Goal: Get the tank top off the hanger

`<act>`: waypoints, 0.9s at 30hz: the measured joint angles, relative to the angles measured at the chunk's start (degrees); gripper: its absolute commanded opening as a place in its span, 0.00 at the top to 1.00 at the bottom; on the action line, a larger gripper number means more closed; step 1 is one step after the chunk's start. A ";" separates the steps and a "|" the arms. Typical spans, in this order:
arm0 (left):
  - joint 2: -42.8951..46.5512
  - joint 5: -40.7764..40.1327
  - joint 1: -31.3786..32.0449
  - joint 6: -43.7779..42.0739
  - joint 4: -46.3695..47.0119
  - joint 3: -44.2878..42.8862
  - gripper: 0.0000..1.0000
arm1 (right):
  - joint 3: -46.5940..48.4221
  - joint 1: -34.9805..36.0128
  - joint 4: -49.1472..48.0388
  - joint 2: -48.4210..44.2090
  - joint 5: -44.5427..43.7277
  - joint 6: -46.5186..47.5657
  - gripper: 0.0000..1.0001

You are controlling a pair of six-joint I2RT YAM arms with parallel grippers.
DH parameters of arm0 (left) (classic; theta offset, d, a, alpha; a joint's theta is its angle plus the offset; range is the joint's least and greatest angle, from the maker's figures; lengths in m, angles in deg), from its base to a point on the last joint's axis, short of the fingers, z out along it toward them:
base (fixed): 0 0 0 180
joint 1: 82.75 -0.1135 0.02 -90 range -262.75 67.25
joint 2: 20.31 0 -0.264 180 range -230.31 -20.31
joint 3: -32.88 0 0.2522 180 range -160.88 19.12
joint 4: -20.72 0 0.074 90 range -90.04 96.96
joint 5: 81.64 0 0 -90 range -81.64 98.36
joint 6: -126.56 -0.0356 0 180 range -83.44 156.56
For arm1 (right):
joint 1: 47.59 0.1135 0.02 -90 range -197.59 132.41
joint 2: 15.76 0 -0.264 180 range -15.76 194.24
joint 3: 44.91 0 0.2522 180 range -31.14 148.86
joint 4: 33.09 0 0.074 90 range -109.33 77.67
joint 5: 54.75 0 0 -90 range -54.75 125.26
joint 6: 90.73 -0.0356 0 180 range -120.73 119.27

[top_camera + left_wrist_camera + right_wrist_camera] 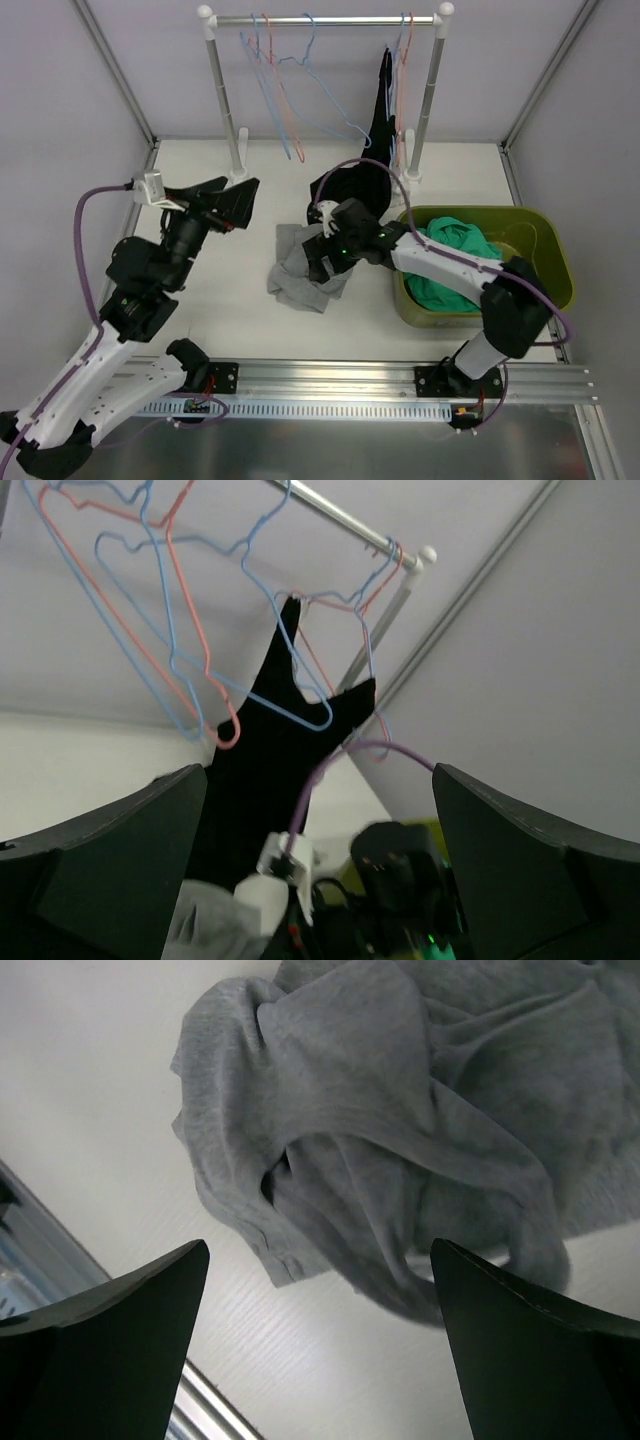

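The black tank top (383, 115) hangs from a wire hanger near the right end of the rail (320, 19) of the clothes rack. Its lower part trails down to the table (230, 290), close to the rack's right post. In the left wrist view one strap rises to the hanger's shoulder while the body of the garment falls below it. Several bare blue and pink hangers (228, 746) hang further left on the same rail. The left gripper (316, 775) is raised above the table, well to the left of the tank top, and points up toward the rack. Its fingers (120, 870) are spread wide with nothing between them and touch no garment or hanger. The right gripper (318, 1250) reaches across the middle of the table, just above a crumpled grey garment (400, 1140) that lies in a heap in front of the tank top's trailing hem. Its fingers (100, 1330) are also wide apart and hold nothing, and whether the tips touch the grey cloth cannot be told. A purple cable (330, 760) arcs over the right arm's wrist in front of the black fabric. To the right stands an olive-green bin (560, 250) with a green garment (450, 260) bunched inside it.
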 measured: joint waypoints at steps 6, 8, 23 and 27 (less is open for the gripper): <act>14.23 3.17 0.00 -1.55 -16.17 2.64 0.01 | 10.60 6.10 2.12 17.51 -6.73 1.84 0.01; 17.03 3.98 0.00 -2.40 -20.74 2.36 0.01 | 13.55 6.91 2.60 22.36 -9.29 1.75 0.01; 33.22 7.26 0.00 -10.29 -40.54 12.52 0.01 | 10.67 9.51 -2.01 19.85 -21.46 -3.45 1.00; 33.20 7.06 0.00 -10.97 -42.75 13.55 0.01 | 9.77 9.68 -1.07 10.58 -21.40 -3.17 1.00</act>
